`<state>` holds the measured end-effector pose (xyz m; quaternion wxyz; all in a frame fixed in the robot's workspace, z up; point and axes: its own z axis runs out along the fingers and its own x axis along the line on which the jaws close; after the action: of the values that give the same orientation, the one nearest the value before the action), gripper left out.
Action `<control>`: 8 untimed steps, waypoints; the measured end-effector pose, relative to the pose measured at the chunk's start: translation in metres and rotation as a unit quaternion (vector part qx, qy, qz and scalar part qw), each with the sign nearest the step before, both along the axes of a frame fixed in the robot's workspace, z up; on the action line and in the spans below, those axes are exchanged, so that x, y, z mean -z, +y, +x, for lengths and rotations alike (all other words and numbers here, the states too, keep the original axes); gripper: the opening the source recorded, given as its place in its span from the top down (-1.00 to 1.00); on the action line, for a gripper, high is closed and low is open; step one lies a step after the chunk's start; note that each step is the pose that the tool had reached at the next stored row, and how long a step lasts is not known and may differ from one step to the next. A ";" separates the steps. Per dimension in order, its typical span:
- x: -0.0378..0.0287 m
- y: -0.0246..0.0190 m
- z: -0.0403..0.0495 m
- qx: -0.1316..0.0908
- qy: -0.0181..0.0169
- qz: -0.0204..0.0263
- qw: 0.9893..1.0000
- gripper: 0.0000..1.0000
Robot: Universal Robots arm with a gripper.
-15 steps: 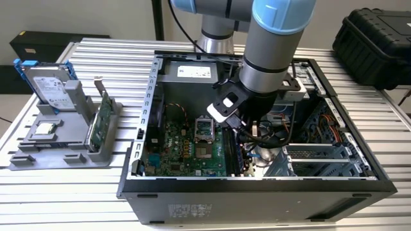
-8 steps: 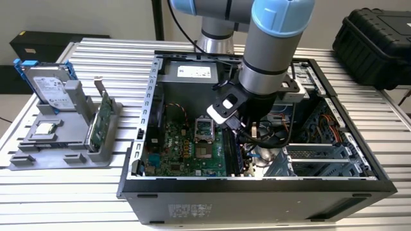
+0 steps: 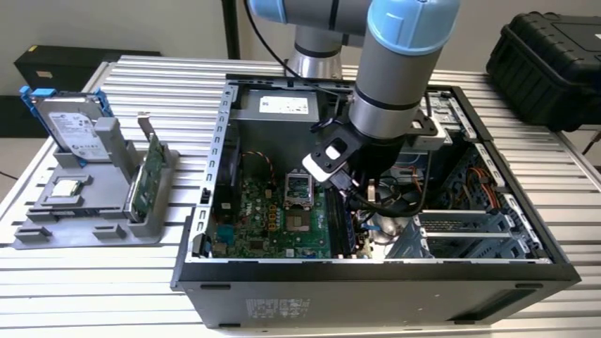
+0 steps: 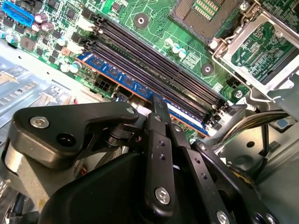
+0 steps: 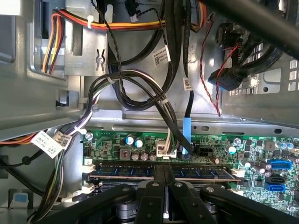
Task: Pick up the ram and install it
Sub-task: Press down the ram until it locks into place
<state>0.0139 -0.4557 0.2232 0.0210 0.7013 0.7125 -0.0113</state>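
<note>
Blue ram (image 4: 140, 88) upright in slot — hand (image 4: 159, 105) pinched on its top edge, fingertips hiding contact.

- Blue ram (image 4: 126, 80) stick, against a bright green motherboard (image 4: 154, 23).
- Black gripper (image 4: 158, 109) links, silver screws.
- Arm (image 3: 395, 77): grey with light-blue caps.
- Hard drive (image 3: 73, 127): silver, blue rails.
- Grey stand (image 3: 89, 204).
</note>
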 end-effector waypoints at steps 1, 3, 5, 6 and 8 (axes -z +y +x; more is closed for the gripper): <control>0.0009 0.0000 0.0000 0.000 0.000 0.000 1.000 1.00; 0.0029 0.0000 0.0000 0.000 0.000 0.000 1.000 1.00; 0.0043 0.0000 0.0000 0.000 0.000 0.000 1.000 1.00; 0.0048 0.0000 0.0000 0.000 0.000 0.000 1.000 1.00; 0.0052 0.0001 0.0000 0.000 0.000 0.000 1.000 1.00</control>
<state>0.0139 -0.4556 0.2180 0.0210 0.7013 0.7124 -0.0112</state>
